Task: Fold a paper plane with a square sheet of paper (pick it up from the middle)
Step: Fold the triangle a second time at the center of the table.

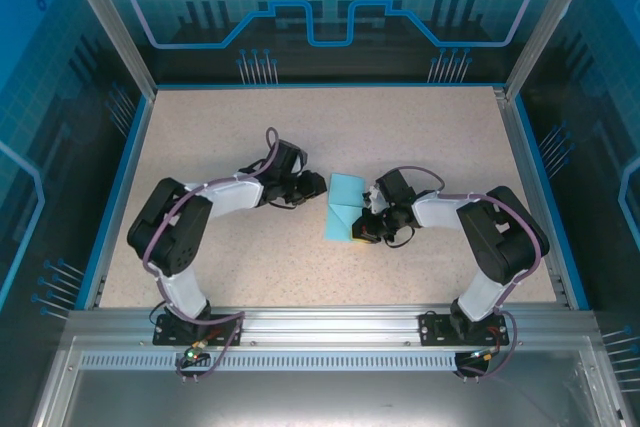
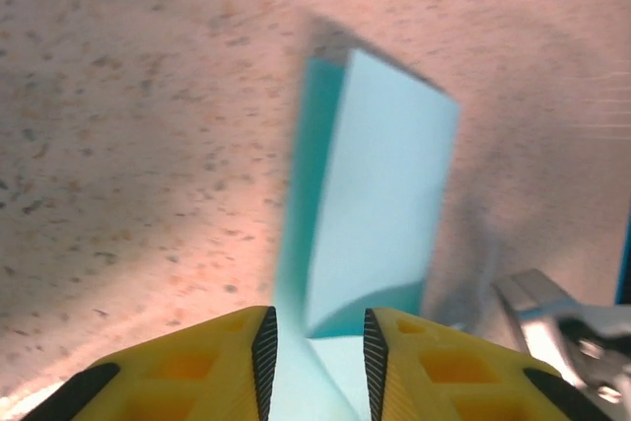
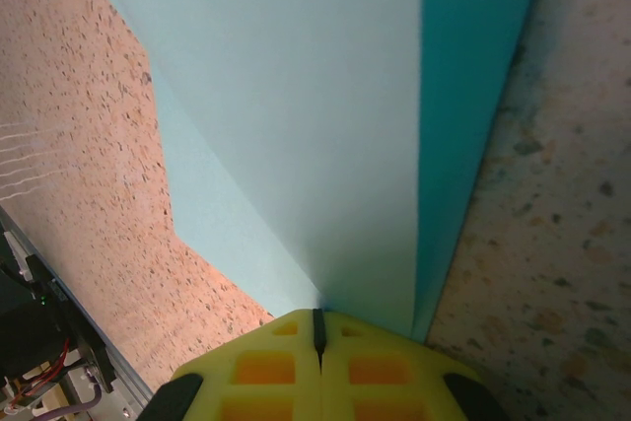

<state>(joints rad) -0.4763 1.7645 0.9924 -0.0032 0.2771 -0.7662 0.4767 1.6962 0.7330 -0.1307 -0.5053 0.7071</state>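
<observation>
Cyan sheet (image 1: 345,205) pinched by right tool (image 3: 317,322); left tool (image 2: 315,344) spread, sheet edge near fingers (image 2: 264,354)

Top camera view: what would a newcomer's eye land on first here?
A partly folded light-cyan sheet of paper lies mid-table on the speckled beige tabletop. The right gripper, yellow-fingered, is shut on its near right edge; the left gripper sits at its far left edge, jaws apart.

The square sheet of paper (image 1: 345,205) is laid mid-frame on the desk (image 1: 420,137), flanked by left pincer (image 1: 322,187) and right pincer (image 1: 360,230).
</observation>
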